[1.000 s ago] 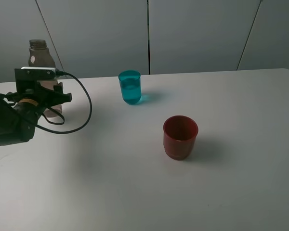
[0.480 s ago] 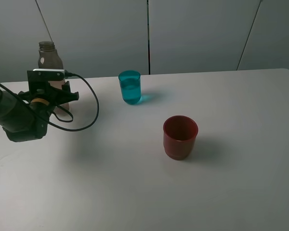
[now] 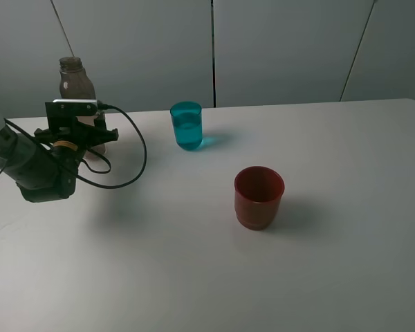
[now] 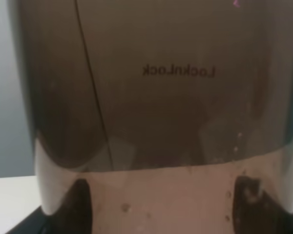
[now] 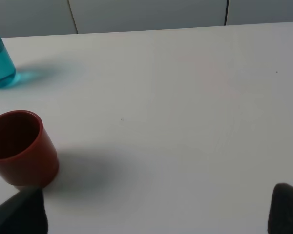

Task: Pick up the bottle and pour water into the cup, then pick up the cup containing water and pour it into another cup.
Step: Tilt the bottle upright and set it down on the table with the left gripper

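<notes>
Left gripper (image 3: 88, 135) clamps tight around the bottle (image 3: 75, 75) (upright, uncapped); teal cup (image 3: 186, 125) stands well off to its right. Right gripper (image 5: 154, 209) gapes empty, red cup (image 5: 20, 148) near one finger.

I see the grey-tinted clear bottle (image 3: 76, 77) upright and uncapped at the far left of the surface. The teal cup (image 3: 187, 125) stands mid-back. The squat red cup (image 3: 259, 197) stands upright nearer the camera, well apart from it.
</notes>
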Robot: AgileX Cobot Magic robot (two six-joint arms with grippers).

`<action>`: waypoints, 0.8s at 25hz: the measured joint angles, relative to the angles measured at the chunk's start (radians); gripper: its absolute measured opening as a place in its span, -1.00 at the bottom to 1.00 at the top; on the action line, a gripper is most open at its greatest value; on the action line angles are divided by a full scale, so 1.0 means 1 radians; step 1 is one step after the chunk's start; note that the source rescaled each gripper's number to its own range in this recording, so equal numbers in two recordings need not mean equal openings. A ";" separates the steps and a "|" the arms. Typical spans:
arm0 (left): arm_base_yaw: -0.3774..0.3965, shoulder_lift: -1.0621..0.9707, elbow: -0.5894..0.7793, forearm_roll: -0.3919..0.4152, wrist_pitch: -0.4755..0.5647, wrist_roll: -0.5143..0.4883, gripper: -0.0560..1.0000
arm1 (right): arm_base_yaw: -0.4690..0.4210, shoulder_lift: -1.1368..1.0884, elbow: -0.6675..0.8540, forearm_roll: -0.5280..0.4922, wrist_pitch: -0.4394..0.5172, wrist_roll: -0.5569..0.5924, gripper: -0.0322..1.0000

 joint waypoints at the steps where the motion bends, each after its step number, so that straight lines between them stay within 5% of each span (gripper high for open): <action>1: 0.000 -0.001 0.000 0.000 0.000 0.000 -0.88 | 0.000 0.000 0.000 0.000 0.000 0.000 0.89; 12: 0.000 0.000 0.000 0.002 -0.002 0.000 -0.86 | 0.000 0.000 0.000 0.000 0.000 0.007 0.89; 13: 0.000 0.000 0.000 0.002 0.005 0.000 -0.41 | 0.000 0.000 0.000 0.000 0.000 0.007 0.89; 14: 0.000 0.005 0.000 0.007 0.026 0.000 0.27 | 0.000 0.000 0.000 0.000 0.000 0.007 0.89; 15: 0.000 0.010 0.000 0.013 0.041 0.000 0.66 | 0.000 0.000 0.000 0.000 0.000 0.007 0.89; 17: 0.000 0.018 0.000 0.027 0.066 0.000 0.91 | 0.000 0.000 0.000 0.000 0.000 0.007 0.89; 20: 0.000 0.018 0.000 0.044 0.068 0.002 0.95 | 0.000 0.000 0.000 0.000 0.000 0.007 0.89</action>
